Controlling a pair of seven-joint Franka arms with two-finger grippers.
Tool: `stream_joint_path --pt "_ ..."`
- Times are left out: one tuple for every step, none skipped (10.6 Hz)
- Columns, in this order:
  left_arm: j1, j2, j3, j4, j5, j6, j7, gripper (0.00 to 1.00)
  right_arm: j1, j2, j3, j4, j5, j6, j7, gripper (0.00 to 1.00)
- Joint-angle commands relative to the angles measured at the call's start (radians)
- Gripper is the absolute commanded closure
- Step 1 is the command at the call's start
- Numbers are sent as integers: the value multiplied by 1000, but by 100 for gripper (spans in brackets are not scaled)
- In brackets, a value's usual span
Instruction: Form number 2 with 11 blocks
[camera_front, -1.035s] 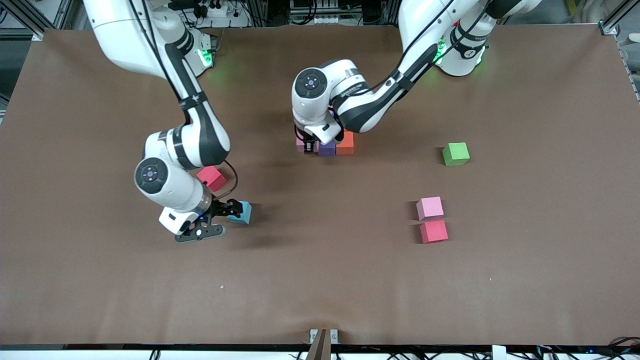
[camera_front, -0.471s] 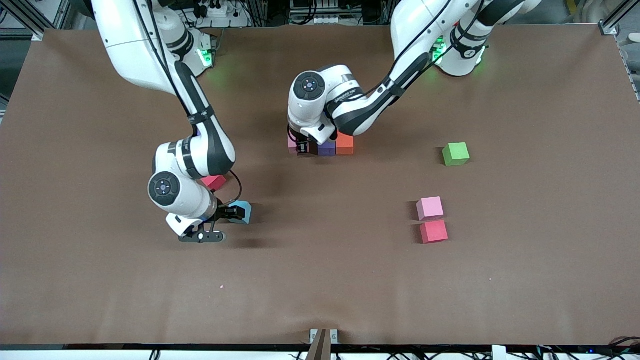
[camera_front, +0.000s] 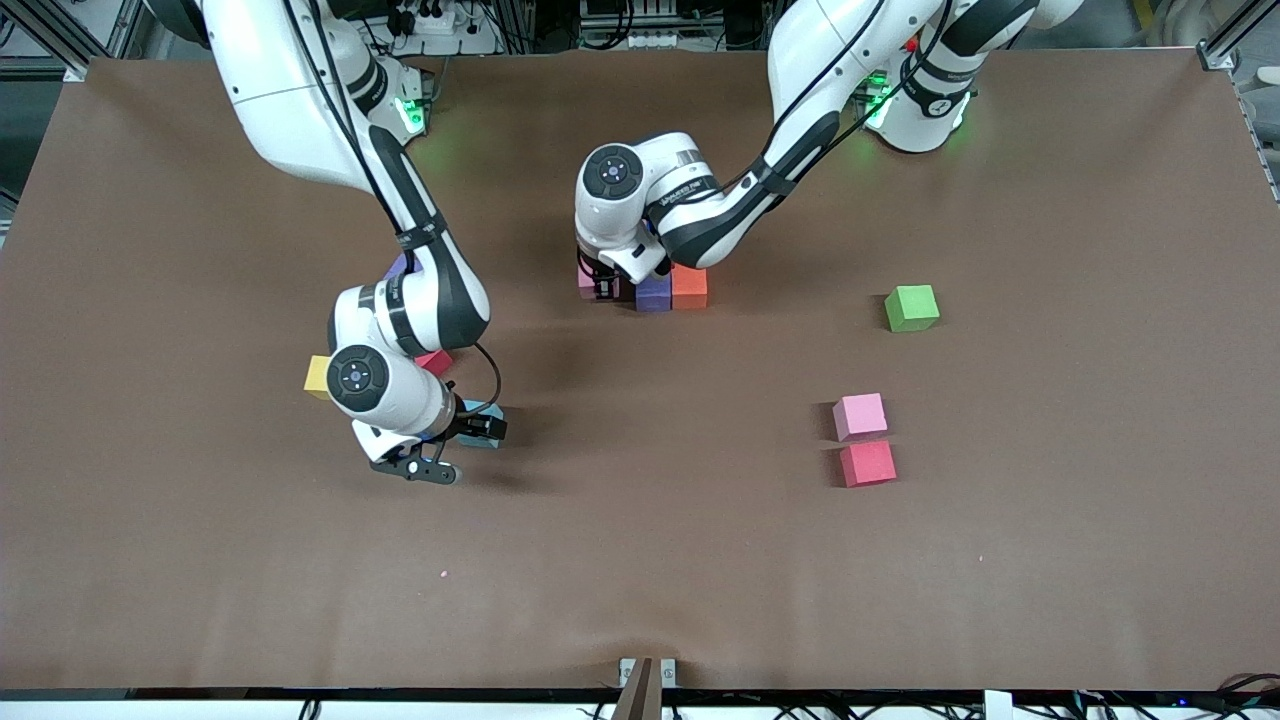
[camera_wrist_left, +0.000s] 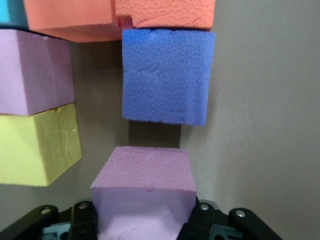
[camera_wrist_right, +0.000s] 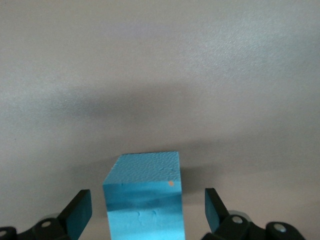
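Left gripper jaws clench a pink block; right gripper jaws gape above a light blue block.

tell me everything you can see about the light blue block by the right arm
The light blue block is a small matte cube that looks like foam, with a finely pebbled top and a tiny orange speck near one top corner. It sits flat on the brown table, nearer the front camera than the red block. The right gripper is still above it, coming down with its fingers open, so nothing touches it but the table.
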Motion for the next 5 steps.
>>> stream_joint_path --pt "-7 -11 15 -55 77 50 -95 56 22 29 1 28 3 -9 30 0" --pt "-7 -7 19 -57 79 66 -100 56 22 32 1 28 -4 -7 25 0" --pt "-7 -1 21 -57 85 68 -100 56 21 37 -1 28 -7 -6 19 0" --pt "-7 -1 21 -57 94 68 -100 56 21 42 -1 25 -9 5 16 0" --pt "-7 1 21 -57 96 68 -100 56 21 42 -1 23 -11 9 15 0"
